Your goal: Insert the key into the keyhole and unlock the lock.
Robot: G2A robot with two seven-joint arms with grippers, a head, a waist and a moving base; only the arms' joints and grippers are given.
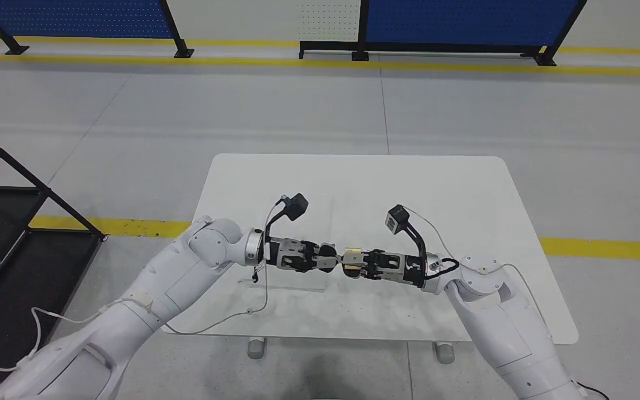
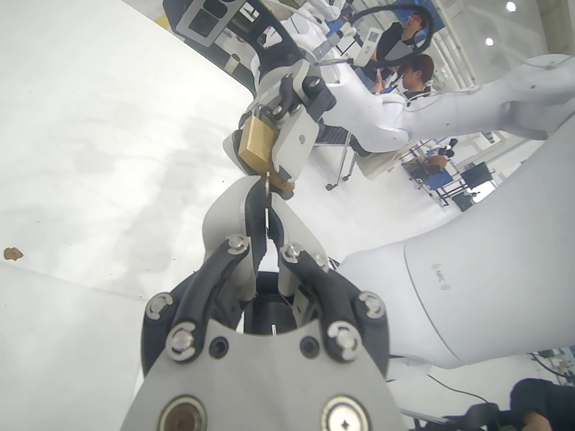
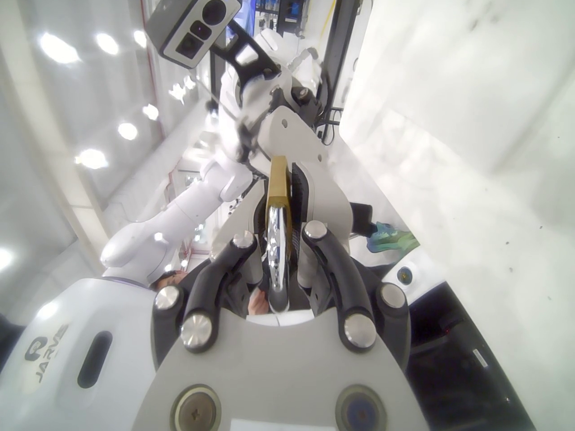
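Lock (image 2: 255, 141) is up in the air over the near part of the desk (image 1: 450, 200). It's a small brass padlock, squeezed in my right jaws. The ribbed pads (image 3: 298, 186) bite on its broad faces, and the chrome shackle (image 3: 276, 248) lies back towards my wrist. Solid metal, by the look of it: dense for its size, rigid, nothing to break. Those polished faces look slick, though. So I judge the grip belongs right where it is, on the body, leaving the bottom face open.

Now the other half. My left jaws are pinched nearly shut on the key (image 2: 267, 183). The fingertips (image 2: 257, 201) hold its head edge-on, the thin blade sticks out, and its tip meets the lock's bottom face. It's a light, stiff little sliver, this key. It could twist in the pinch or bend if I push off-line, so I reckon it wants a firm hold on the head and a straight, gentle feed.

The keyhole itself I can't make out, nor how deep the blade sits, if it's in at all. My two arms meet nose to nose, lock and key touching.
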